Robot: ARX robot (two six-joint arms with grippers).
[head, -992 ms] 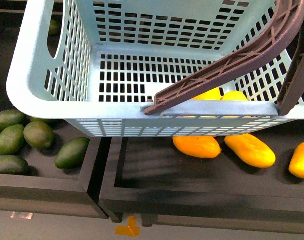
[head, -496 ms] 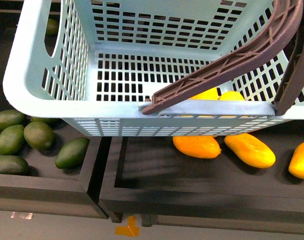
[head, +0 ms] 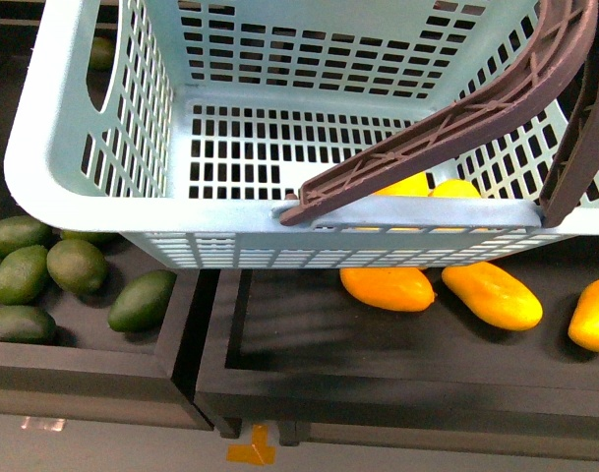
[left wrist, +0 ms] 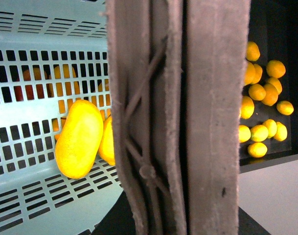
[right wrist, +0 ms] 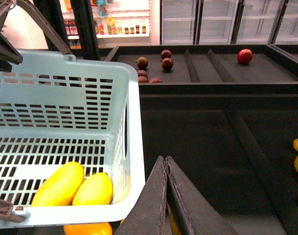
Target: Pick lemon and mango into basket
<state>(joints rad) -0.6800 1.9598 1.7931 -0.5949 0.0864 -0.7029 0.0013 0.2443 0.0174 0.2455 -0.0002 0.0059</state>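
Note:
The turquoise basket [head: 92,187] hangs above the black fruit bins and fills most of the front view. My left gripper is shut on its two brown handles [left wrist: 178,117]; they fill the middle of the left wrist view and hide the fingers. On the slotted floor the mango [right wrist: 58,185] and the lemon [right wrist: 93,189] lie side by side, touching. The left wrist view shows the mango [left wrist: 79,138] with the lemon [left wrist: 108,142] half hidden behind it. My right gripper [right wrist: 165,159] is shut and empty, just outside the basket's wall over a dark bin.
Loose orange mangoes [head: 491,295] lie in the black bin under the basket. Dark green fruits [head: 78,265] fill the bin to its left. Several lemons [left wrist: 261,98] sit in a bin beyond the handles. Red apples [right wrist: 244,56] lie on far shelves.
The basket shifted slightly left and up a second ago and has held still since. The fruits in the bins have not moved.

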